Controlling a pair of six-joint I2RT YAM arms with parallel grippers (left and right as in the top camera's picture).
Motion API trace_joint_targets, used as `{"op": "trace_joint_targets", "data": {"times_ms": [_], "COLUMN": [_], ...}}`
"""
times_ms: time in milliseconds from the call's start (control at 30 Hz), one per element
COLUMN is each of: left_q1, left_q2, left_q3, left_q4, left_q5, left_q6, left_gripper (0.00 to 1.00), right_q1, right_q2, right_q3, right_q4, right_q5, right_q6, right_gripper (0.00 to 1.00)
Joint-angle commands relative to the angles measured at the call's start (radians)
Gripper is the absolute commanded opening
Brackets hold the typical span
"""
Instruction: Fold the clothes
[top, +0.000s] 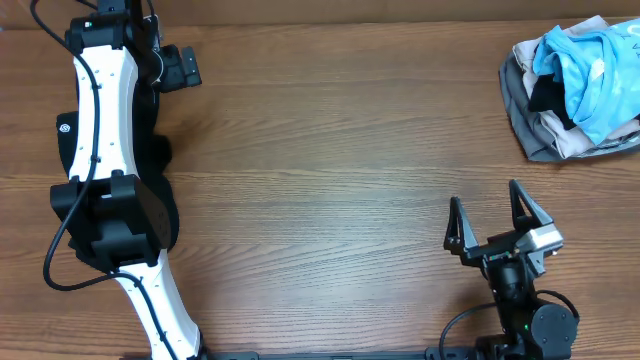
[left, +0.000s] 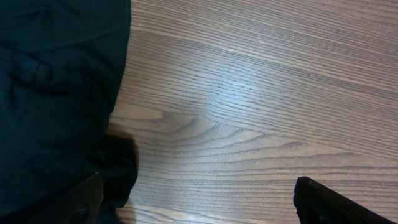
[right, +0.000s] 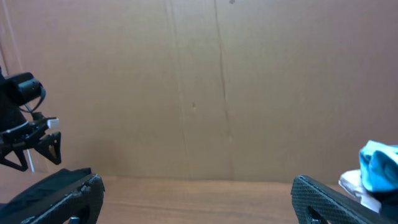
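The clothes lie in a heap (top: 570, 90) at the table's far right corner. A light blue T-shirt (top: 590, 65) is on top, with grey and beige pieces under it. The blue T-shirt (right: 380, 163) also peeks in at the right edge of the right wrist view. My right gripper (top: 484, 194) stands open near the front edge, well short of the heap, and between its fingers there is only bare table (right: 199, 202). A black garment (left: 56, 93) fills the left of the left wrist view. My left gripper (left: 199, 211) is open, its left finger (left: 84, 202) at the cloth's edge, nothing held.
The white left arm (top: 100, 130) runs along the table's left side, its black end (top: 180, 68) at the far left. A brown cardboard wall (right: 199, 87) stands behind the wooden table (top: 330, 170).
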Motion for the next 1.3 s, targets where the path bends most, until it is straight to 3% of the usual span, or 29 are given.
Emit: {"op": "trace_joint_targets", "data": {"times_ms": [0,267,500,1267], "left_q1": [-0.001,-0.001,-0.001,-0.001], "left_q2": [-0.010,-0.010,-0.010,-0.010], "left_q3": [0.021,0.021,0.021,0.021], "left_q4": [0.001,0.001,0.001,0.001], "left_q5": [0.000,0.000,0.000,0.000], "left_q6": [-0.010,-0.010,-0.010,-0.010], "left_gripper": [1.00,1.00,1.00,1.00], "right_q1": [0.006,0.005,0.006,0.003], "right_q2": [-0.041,-0.098,-0.098,-0.097], "right_q3": [-0.038,-0.062,-0.062,-0.062], "right_q4": [0.007,-0.121,-0.339,-0.334], "right_q5": [0.029,0.029,0.026,0.026], "right_q6": [0.011,0.010,0.010,0.010], "right_gripper": [1.00,1.00,1.00,1.00]}}
